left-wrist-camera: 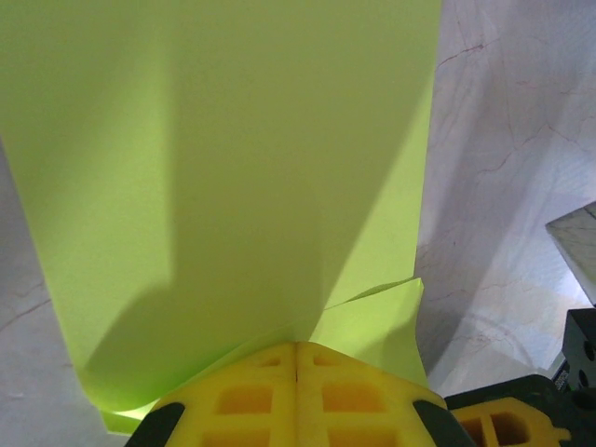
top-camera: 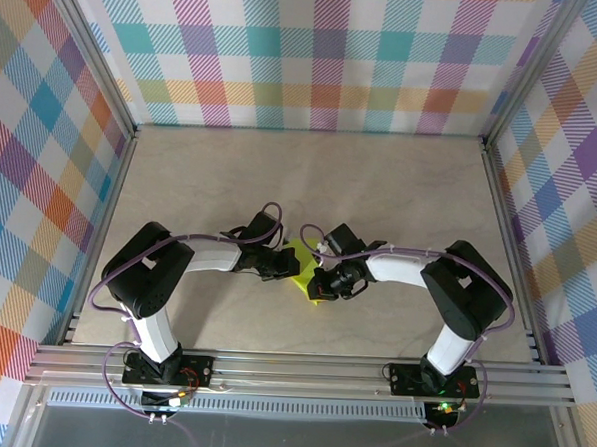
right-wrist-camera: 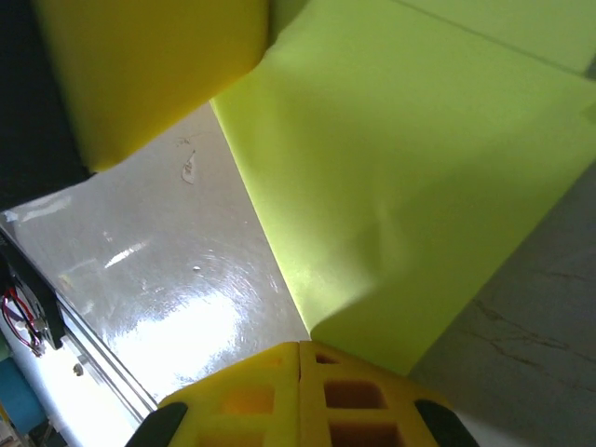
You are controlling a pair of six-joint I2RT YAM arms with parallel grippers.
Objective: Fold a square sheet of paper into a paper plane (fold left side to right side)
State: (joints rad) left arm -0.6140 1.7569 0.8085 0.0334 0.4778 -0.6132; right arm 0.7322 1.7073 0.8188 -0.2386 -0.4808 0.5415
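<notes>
Square sheet of paper [top-camera: 302, 266] lies mid table [top-camera: 380, 188], between the claws. Left gripper [left-wrist-camera: 296, 350] and right gripper [right-wrist-camera: 298, 348] are both pinched together and equally near.

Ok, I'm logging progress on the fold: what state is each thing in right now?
sheet of paper: folded over, layers overlapping, not yet a plane.
left gripper: shut, tips at the sheet's edge.
right gripper: shut, tips at a corner of the sheet.
</notes>
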